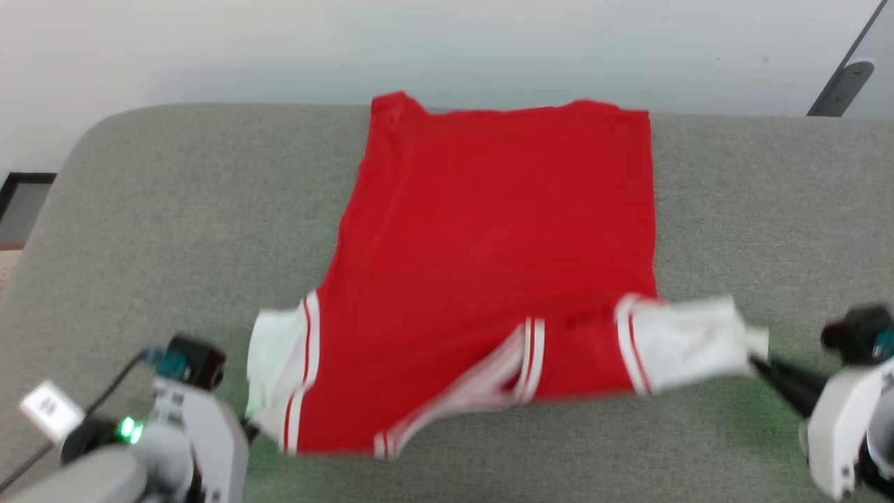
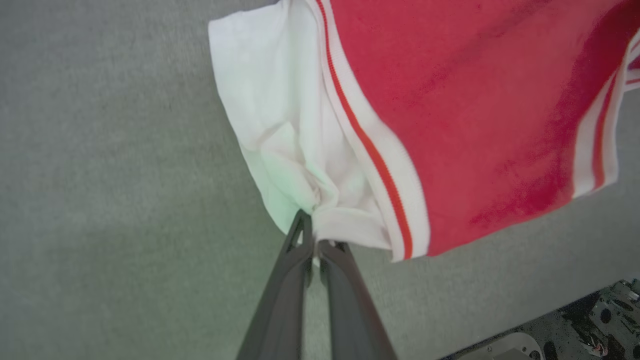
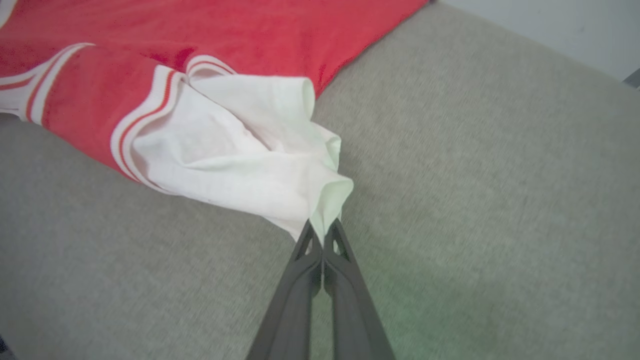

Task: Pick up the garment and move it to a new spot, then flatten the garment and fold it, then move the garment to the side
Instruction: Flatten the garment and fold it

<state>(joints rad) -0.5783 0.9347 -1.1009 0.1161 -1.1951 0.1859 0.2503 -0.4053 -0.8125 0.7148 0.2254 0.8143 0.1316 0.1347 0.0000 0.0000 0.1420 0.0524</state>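
the left arm's white-and-grey wrist [image 1: 199, 433], topped by a black camera block with a small green lamp glowing beside it, sits at the lower left of the head view. its two long dark fingers [image 2: 285, 300] lie pressed together, the left jaws closed on the bunched edge of one white short sleeve [image 2: 280, 125] of the red soft-fabric garment [image 1: 489, 230]. the right arm's white wrist [image 1: 834, 426] sits at the lower right, its dark fingers [image 1: 782, 377] reaching up and inward, the right jaws closed on the tip of the other white sleeve [image 3: 240, 150].
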